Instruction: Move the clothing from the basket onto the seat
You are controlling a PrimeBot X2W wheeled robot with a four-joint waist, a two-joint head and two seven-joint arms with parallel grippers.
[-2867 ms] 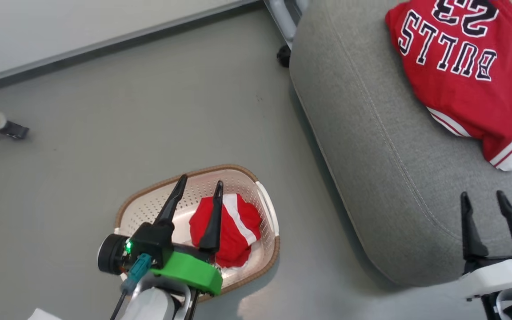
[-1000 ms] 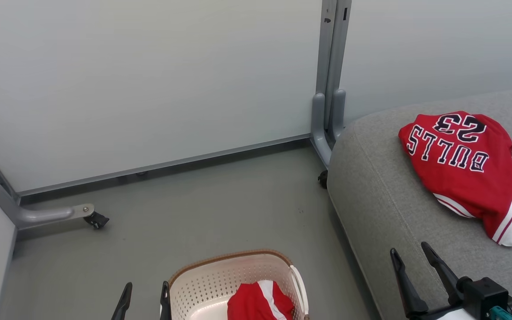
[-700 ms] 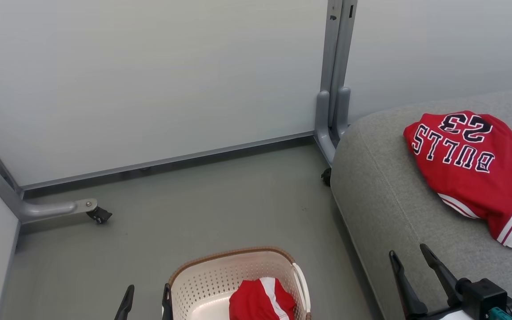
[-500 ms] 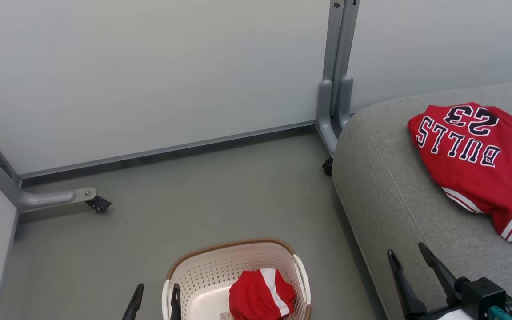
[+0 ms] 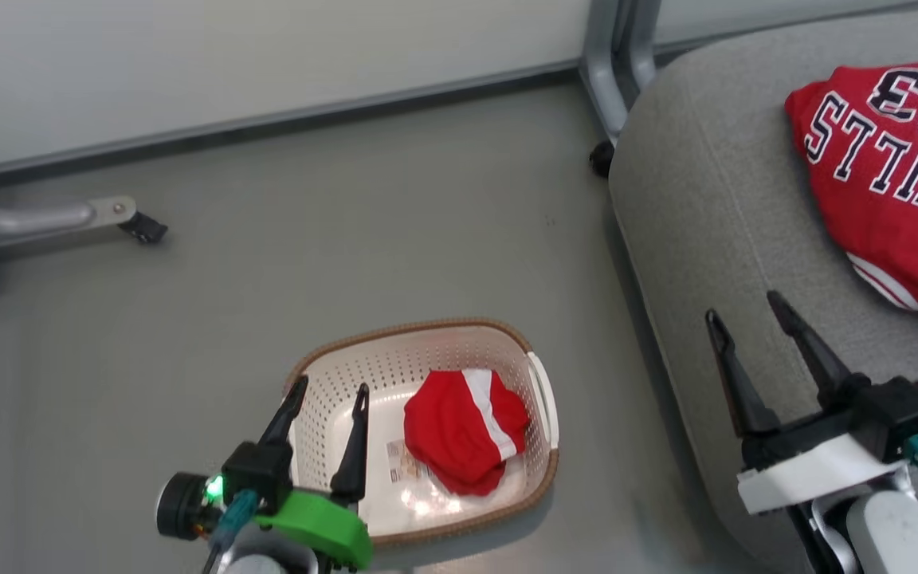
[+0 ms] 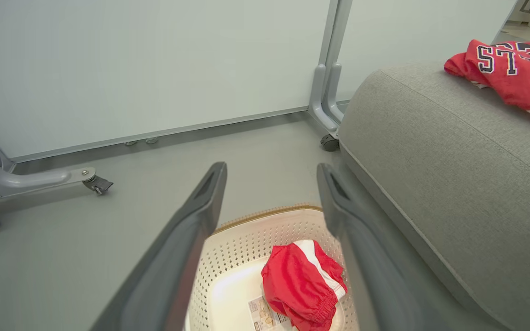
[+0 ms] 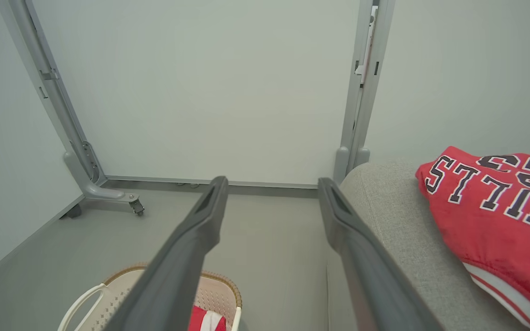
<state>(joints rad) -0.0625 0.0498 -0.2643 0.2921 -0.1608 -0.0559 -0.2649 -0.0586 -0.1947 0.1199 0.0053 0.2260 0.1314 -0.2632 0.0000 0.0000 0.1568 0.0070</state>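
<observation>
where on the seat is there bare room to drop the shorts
The seat is bare on its strip between the rounded edge facing the floor and the jersey. The far right is crowded by the jersey. In the basket, the half left of the shorts is free.

The red shorts (image 5: 459, 430) lie in the cream perforated plastic basket (image 5: 427, 325) on the grey floor (image 5: 347, 223). Right of the basket stands the grey fabric seat (image 5: 706, 199), bearing the red jersey (image 5: 889, 191).

Red shorts (image 5: 463, 429) with a white stripe; cream perforated basket (image 5: 323, 381), brown rim; grey seat (image 5: 690, 199); red jersey (image 5: 897, 167), black-and-white lettering.
</observation>
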